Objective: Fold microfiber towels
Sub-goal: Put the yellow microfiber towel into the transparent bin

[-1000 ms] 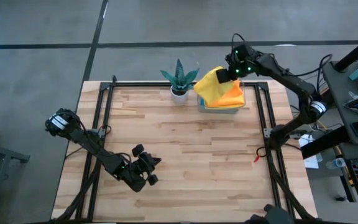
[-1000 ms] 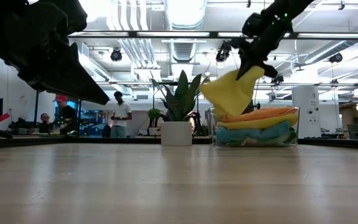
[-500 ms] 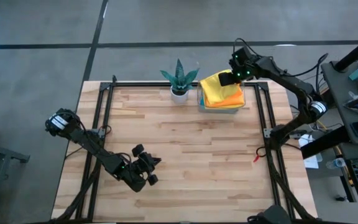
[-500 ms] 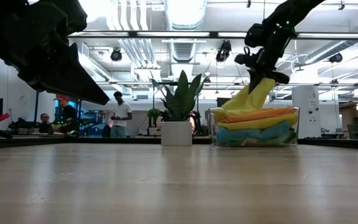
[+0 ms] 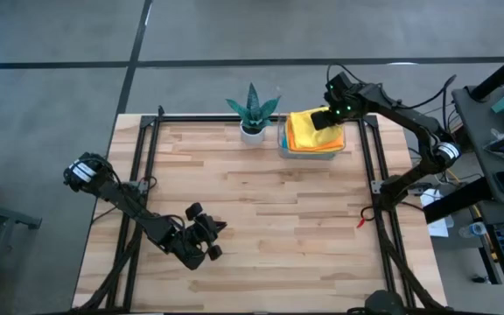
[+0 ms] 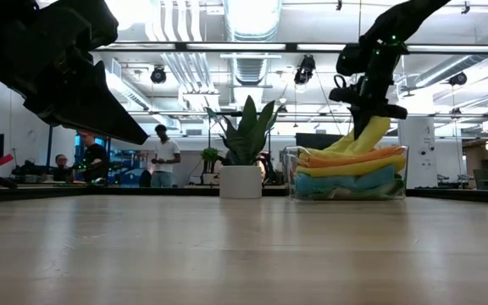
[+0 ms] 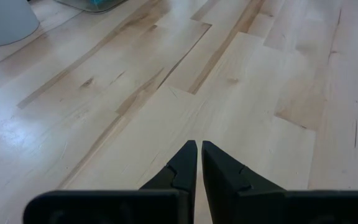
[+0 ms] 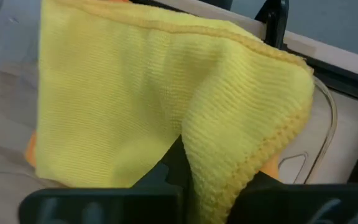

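A: Arms?

B: I see the right gripper (image 5: 329, 116) reaching over the clear tray (image 5: 311, 154) at the table's far edge, pinching a yellow towel (image 5: 303, 128) atop the stack. Left gripper (image 7: 198, 149) low near the front-left, fingers pressed together, holding nothing.

A: Count?

B: I count five layers in the low view: yellow, orange (image 6: 346, 157), another yellow, blue (image 6: 341, 180), green. One potted plant (image 5: 252, 109).

A: Surface?

B: Light wood table (image 5: 261, 219); people in the room behind.

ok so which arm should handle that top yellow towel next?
Probably the right: the right gripper is shut on the yellow towel over the tray. The left gripper is shut above bare table, far away.
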{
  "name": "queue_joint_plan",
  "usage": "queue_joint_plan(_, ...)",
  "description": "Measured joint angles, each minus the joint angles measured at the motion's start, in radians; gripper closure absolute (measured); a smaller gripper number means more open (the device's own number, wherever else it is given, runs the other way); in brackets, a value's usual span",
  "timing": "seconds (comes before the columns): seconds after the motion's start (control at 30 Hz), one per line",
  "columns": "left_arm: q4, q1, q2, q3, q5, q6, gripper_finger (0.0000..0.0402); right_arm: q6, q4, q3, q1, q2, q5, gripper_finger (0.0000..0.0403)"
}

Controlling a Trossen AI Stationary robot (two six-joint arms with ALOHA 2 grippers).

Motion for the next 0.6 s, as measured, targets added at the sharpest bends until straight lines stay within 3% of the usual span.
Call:
queue_joint_plan(0.3,0.0,0.0,0.0,-0.006,0.0,-0.003,0.0391,-0.027,0.001,-0.005,0.0,0.0,0.033,0.0278)
queue_joint_plan(0.6,0.001,0.0,0.0,-0.011,0.0,-0.007,0.0391,-0.116,-0.093,0.088,0.0,0.0,0.219,0.0202)
